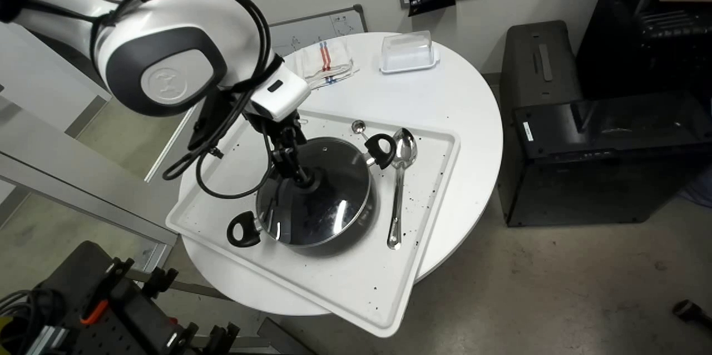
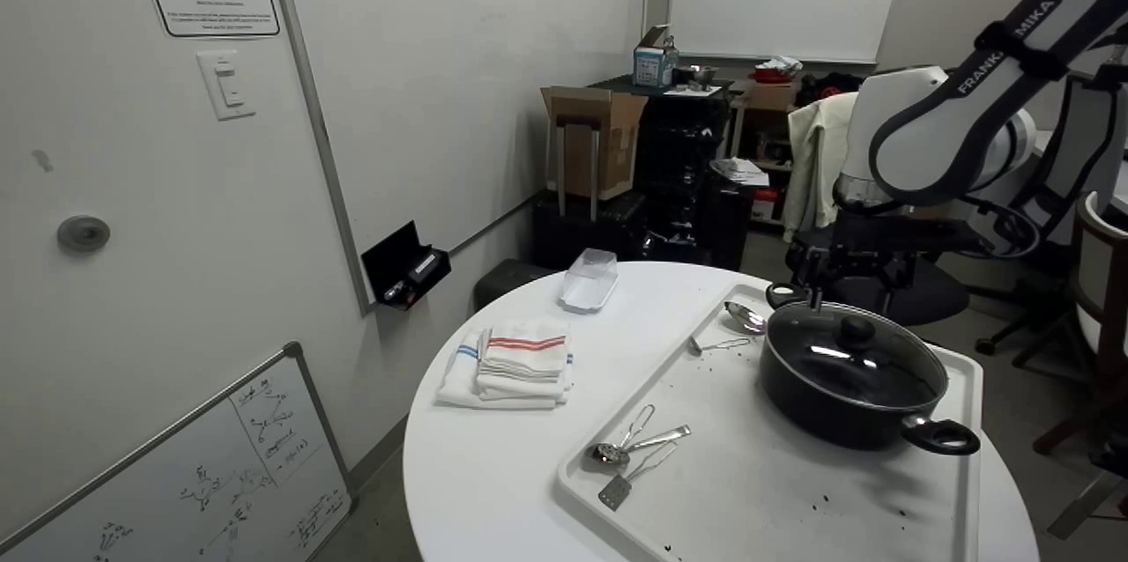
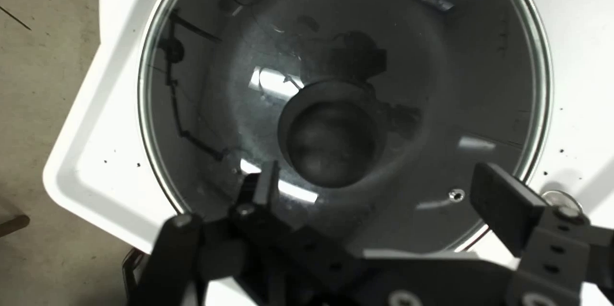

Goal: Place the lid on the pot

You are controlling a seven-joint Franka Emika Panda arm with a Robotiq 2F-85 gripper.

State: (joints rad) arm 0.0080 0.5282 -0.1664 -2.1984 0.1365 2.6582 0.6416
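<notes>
In both exterior views, the big white and black robot arm [image 2: 934, 135] leans in from a top corner, its end bent down. The black, two-fingered gripper [image 3: 375, 169] hangs there, pointing down. In the wrist view, its dark, flat fingers [image 3: 502, 210] stand wide apart.

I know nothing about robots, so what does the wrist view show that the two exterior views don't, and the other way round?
Only the wrist view: an overhead close-up of the knob on the glass lid, with the open gripper large in the foreground.

Only the exterior views: the two handles of the black pot, the folded towels and a white dish with a clear cover, among other things.

Shared: the lid, the gripper and the white tray.
</notes>
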